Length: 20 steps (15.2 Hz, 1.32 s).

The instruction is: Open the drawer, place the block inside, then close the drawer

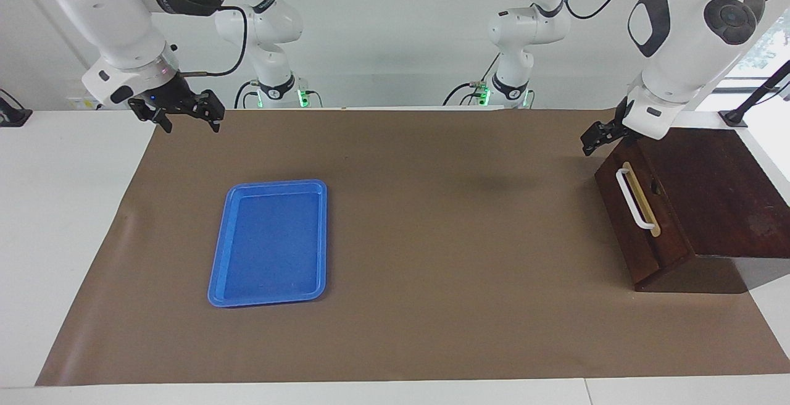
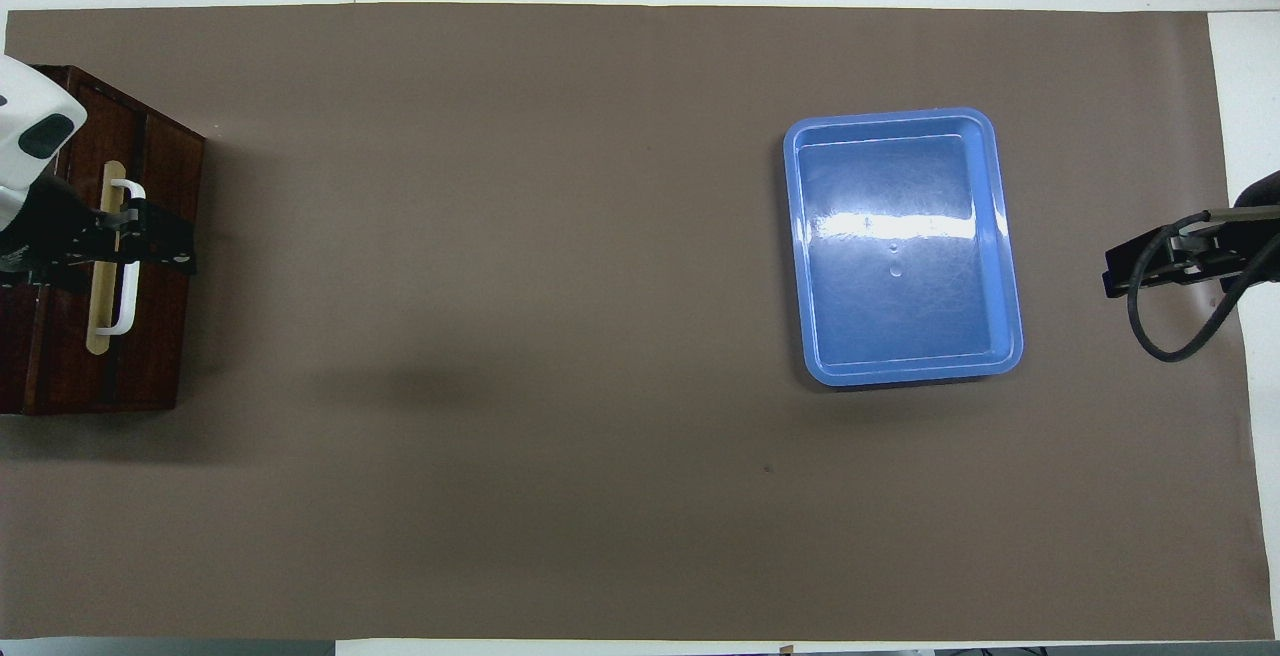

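Observation:
The drawer [image 1: 639, 232] is shut in its dark wood cabinet [image 1: 716, 189] at the left arm's end of the table, its white handle [image 1: 634, 198] facing the mat. My left gripper [image 1: 595, 136] hangs open in the air over the middle of the drawer front, touching nothing; the overhead view shows the left gripper [image 2: 165, 248] over the handle [image 2: 128, 281]. My right gripper [image 1: 188, 120] waits open and empty above the middle of the mat's edge at the right arm's end. The block is out of view.
A blue tray [image 1: 271, 244] lies empty on the brown mat [image 1: 457, 250] toward the right arm's end; the overhead view shows the tray [image 2: 900, 246] with only bare mat [image 2: 500, 286] between it and the cabinet.

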Tool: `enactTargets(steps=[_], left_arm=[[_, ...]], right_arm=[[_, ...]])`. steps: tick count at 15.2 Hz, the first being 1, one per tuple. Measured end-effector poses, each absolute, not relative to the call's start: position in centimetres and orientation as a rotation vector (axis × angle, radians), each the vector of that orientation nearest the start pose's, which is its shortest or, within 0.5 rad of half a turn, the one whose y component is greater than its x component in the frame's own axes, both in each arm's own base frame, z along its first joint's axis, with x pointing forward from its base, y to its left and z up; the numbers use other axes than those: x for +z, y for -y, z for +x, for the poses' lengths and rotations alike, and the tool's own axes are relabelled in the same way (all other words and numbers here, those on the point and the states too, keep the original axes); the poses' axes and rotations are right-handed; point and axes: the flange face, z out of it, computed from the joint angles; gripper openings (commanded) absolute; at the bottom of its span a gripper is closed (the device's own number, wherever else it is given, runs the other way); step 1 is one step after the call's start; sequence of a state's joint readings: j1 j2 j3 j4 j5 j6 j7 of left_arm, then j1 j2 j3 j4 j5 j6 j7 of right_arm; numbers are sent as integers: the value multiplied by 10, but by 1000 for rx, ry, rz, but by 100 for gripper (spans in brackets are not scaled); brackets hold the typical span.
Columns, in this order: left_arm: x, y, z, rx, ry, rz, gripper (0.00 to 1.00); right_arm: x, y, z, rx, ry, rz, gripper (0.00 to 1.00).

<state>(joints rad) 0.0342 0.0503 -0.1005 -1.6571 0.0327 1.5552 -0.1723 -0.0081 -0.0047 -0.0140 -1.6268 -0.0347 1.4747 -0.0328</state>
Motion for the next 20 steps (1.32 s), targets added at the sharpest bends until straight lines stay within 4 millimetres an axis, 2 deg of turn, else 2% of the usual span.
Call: enactTargets(steps=[3, 8, 20], left_arm=[[560, 37, 559, 233, 78, -3089, 100], [585, 37, 558, 188, 8, -3099, 100], [590, 34, 556, 194, 15, -3099, 100]], right_arm=[[593, 16, 540, 233, 15, -3164, 100], [594, 16, 541, 226, 16, -3164, 100], [594, 16, 541, 225, 16, -3164, 100]])
